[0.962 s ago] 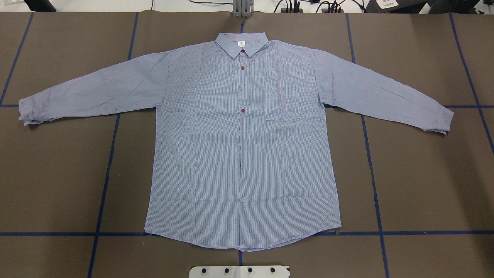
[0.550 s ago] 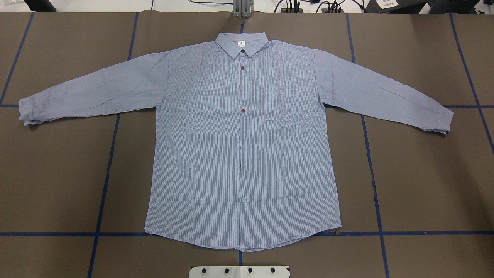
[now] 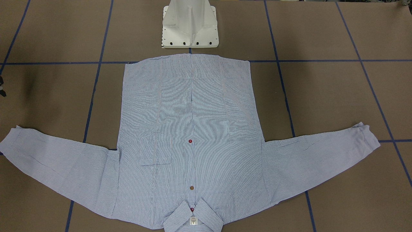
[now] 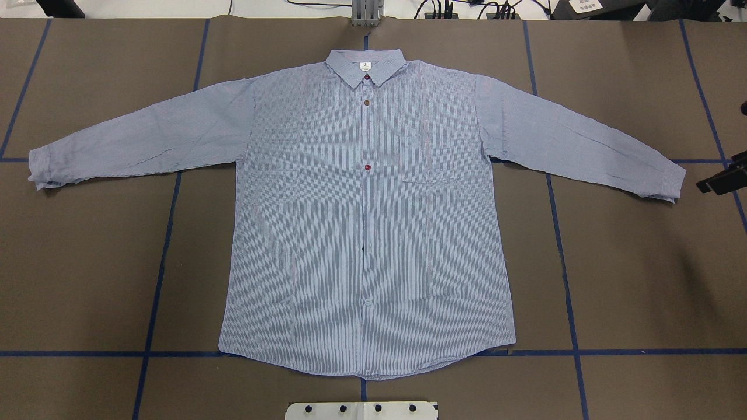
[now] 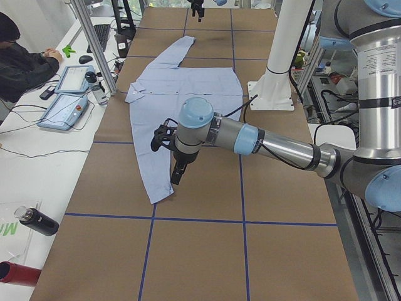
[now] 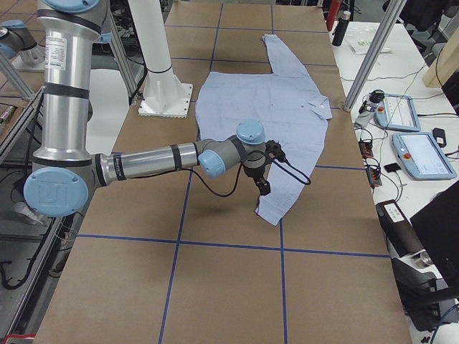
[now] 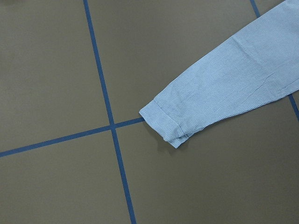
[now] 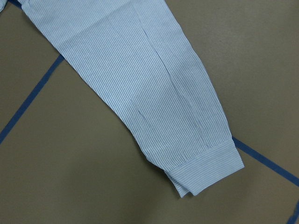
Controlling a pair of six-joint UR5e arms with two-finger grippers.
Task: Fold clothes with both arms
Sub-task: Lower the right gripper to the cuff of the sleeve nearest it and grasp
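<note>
The shirt (image 4: 367,233) lies flat and front up on the bench (image 4: 642,280) with both sleeves spread, and it has not moved. The right tool (image 4: 723,179) was absent from the overhead view half a second ago. It now shows at that view's right edge, just beside the right cuff (image 4: 670,182). The left tool (image 5: 177,174) hangs above the left cuff (image 7: 166,123). You cannot tell whether either tool's fingers are apart or together. Treat this as the approach to the first sleeve grasp; no fold has begun.

One shirt (image 4: 327,245); two sleeves (image 4: 140,137) (image 4: 583,143); one pocket (image 4: 427,158); four buttons (image 4: 367,167) showing: two red, one brown, one pale; two arms, left arm (image 5: 282,145) and right arm (image 6: 143,163); one pedestal (image 3: 190,29); one person (image 5: 19,59).
</note>
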